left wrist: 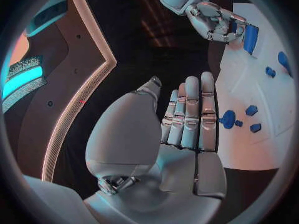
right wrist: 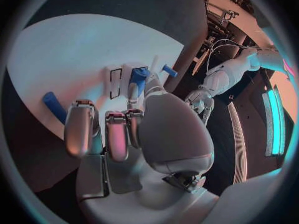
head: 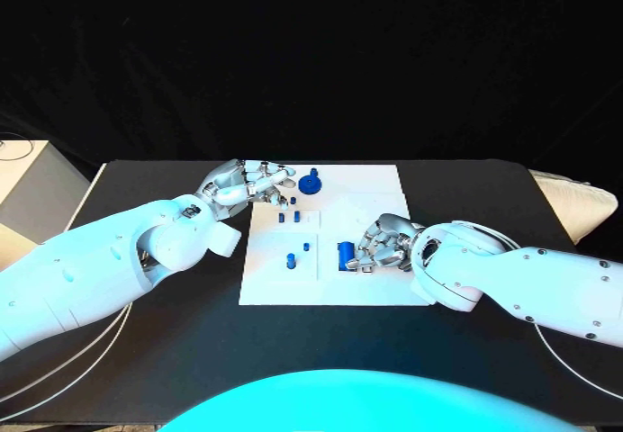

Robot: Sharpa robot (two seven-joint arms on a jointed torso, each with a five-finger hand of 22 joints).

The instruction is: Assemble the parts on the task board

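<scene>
The right hand [head: 381,247] pinches a blue cylinder [head: 346,256] near the white plastic task board's [head: 376,184] front edge (probably for seating); the left hand [head: 250,187] hovers spread.

No readable text, no labels, no brands, no numbers, no signs

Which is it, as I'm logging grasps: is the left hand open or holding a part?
Open. In the left wrist view the left hand has its fingers stretched straight, thumb apart, with nothing in them.
</scene>
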